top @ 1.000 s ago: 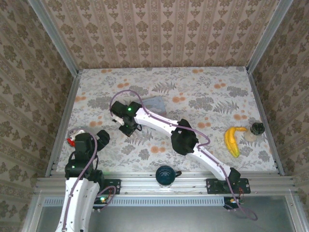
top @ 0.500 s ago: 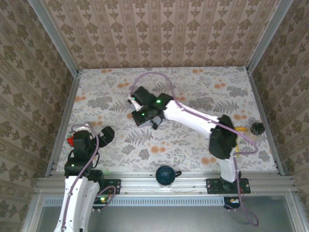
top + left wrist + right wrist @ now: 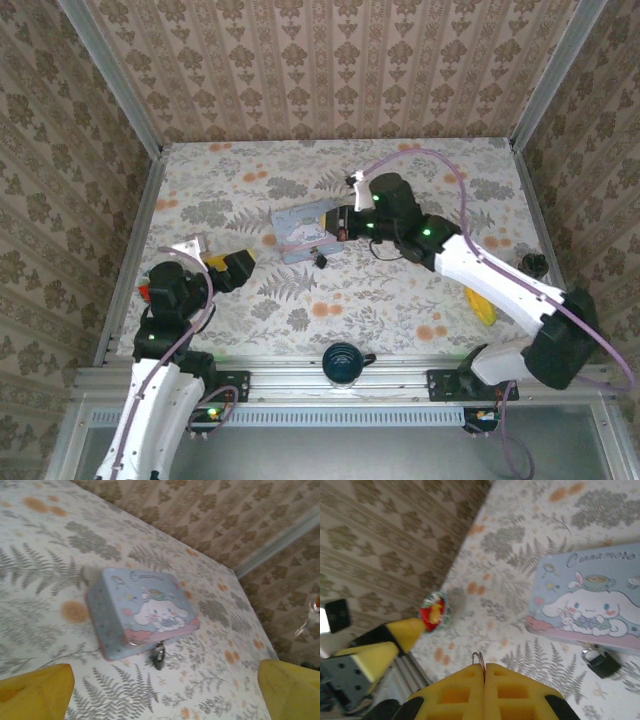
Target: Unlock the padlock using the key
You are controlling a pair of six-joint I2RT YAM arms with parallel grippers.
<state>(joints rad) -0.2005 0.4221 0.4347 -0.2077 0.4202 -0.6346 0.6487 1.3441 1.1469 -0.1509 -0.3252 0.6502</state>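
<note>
**Change of state.** One second earlier the right arm was stretched across the middle of the floral-patterned tabletop (image 3: 400,300), and most of the pale blue rectangular cartoon tin (image 3: 303,232) was covered by it. The arm has since been swung back toward the right. The right gripper (image 3: 343,225) is now just beside the right-hand end of the tin. The left gripper (image 3: 230,266) has been advanced a little toward the tin from the left.

**Task object.** The small dark padlock with a thin metal shackle (image 3: 321,260) is now uncovered. It lies on the tabletop at the tin's near edge, attached at the tin's clasp. It is seen in the same place from the left wrist (image 3: 158,656) and from the right wrist (image 3: 602,664). Whether the shackle is latched cannot be told.

**Gripper state.**
- Right gripper (image 3: 484,672): the yellow fingers are clenched together, and a thin metal ring (image 3: 478,657) is pinched between their tips. The ring is judged to belong to the key; the key blade itself cannot be made out.
- Left gripper (image 3: 162,680): released, with the fingers spread wide and nothing between them. It is aimed at the tin and stands well apart from it.

**Meaning for the task.** The padlock is judged to be exposed to both wrist cameras for alignment. Insertion has not yet been made: the ring is apart from the padlock, and the padlock is not being steadied by either gripper.
</note>
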